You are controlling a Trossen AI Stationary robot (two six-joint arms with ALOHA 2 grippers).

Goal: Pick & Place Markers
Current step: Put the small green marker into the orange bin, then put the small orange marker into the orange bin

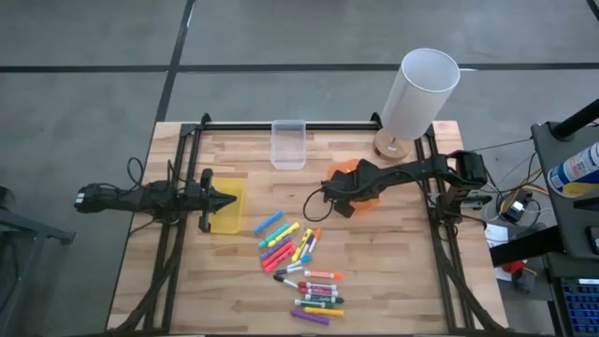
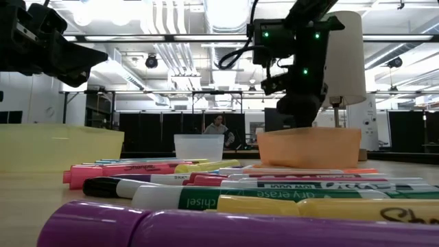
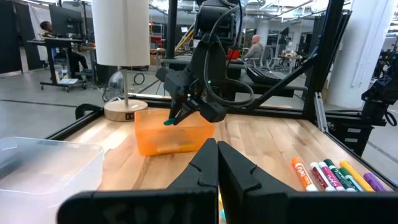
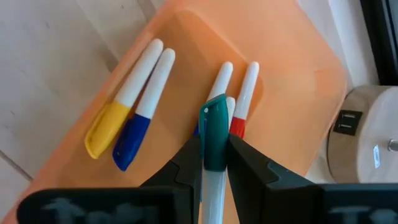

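Right gripper (image 4: pixel 214 163): we are holding it over the orange bin (image 1: pixel 367 192), its fingers closed narrowly on a slim white marker with a teal cap (image 4: pixel 215 140); the marker is pointing cap-first down toward the bin's floor.
Why held so: we are judging that the cap-down, over-the-bin pose is there so the marker drops in alongside the others rather than bouncing off the rim.
Orange bin contents: five slim white markers are already lying inside, one with a yellow cap (image 4: pixel 107 129), two blue (image 4: pixel 132 140), one red (image 4: pixel 239 126), and one whose cap is hidden behind the held marker.
Remaining markers: we are seeing the main pile (image 1: pixel 301 270) lying loose on the wooden table (image 1: pixel 393 271) in front of the bins, chunky highlighters mixed with slim white-barrelled pens, well apart from the orange bin.
Left gripper (image 1: pixel 227 199): we are keeping it parked over the yellow bin (image 1: pixel 238 208), fingers fully together and holding nothing, clear of the right arm's work.
Clear bin (image 1: pixel 288 143): it is sitting at the table's far edge; it looks empty.
Step in hand: we are judging this as the release of the teal-capped marker.
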